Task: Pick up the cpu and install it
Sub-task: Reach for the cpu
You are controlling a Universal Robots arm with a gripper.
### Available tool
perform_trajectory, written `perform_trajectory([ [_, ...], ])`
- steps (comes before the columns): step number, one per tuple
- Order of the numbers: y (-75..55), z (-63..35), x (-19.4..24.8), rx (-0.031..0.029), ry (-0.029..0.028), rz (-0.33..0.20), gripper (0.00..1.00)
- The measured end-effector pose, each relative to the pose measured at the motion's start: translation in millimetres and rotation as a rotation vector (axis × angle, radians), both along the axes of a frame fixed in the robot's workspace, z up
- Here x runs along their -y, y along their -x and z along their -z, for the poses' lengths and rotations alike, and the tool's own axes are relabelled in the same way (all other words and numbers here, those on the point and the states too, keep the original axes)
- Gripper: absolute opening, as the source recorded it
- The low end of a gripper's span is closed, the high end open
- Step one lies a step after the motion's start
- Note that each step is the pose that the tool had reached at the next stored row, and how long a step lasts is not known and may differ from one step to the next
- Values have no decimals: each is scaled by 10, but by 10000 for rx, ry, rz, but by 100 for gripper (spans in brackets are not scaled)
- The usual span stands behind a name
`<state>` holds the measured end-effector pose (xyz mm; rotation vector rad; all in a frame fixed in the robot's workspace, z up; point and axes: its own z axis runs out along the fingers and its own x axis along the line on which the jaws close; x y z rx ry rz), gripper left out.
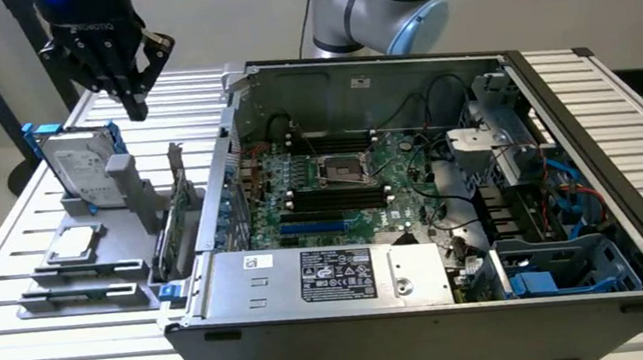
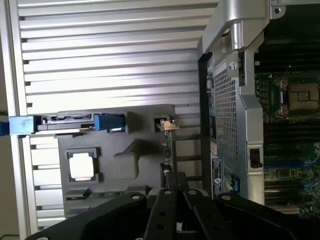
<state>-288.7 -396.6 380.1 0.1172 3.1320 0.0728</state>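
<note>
**Hovering above the parts stand, nothing in the fingers**

Fingers: black, closed right down tip to tip, gripping nothing. They hang in the air on the exterior view's left, over the far end of the grey parts stand and clear of everything on it.

Cpu: lies flat in a square seat on the stand, dull silver top up. It is outside the computer case, just beside the case's wall. It sits well below the fingers and apart from them. In the wrist view the cpu is a pale square in a dark frame. The closed fingers come to a point well to the right of it, with no contact.

Hard drive: stands on edge in a blue bracket at the far end of the stand, off to the left of the fingertips.

Case: lies on its side with the lid off, on a slatted metal counter. The green motherboard faces up. Its socket sits near the middle of the board, and the wrist view shows the socket as a tan contact field inside a metal frame.

Power-supply box: grey and labelled, lies along the near edge of the case.

Arm: a silver and pale blue joint rises behind the case.
</note>
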Motion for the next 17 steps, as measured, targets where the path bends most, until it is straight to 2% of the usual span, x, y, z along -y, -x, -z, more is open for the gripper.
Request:
perform_trajectory([
  [17, 771, 121, -6, -2, 67, 1, 11],
])
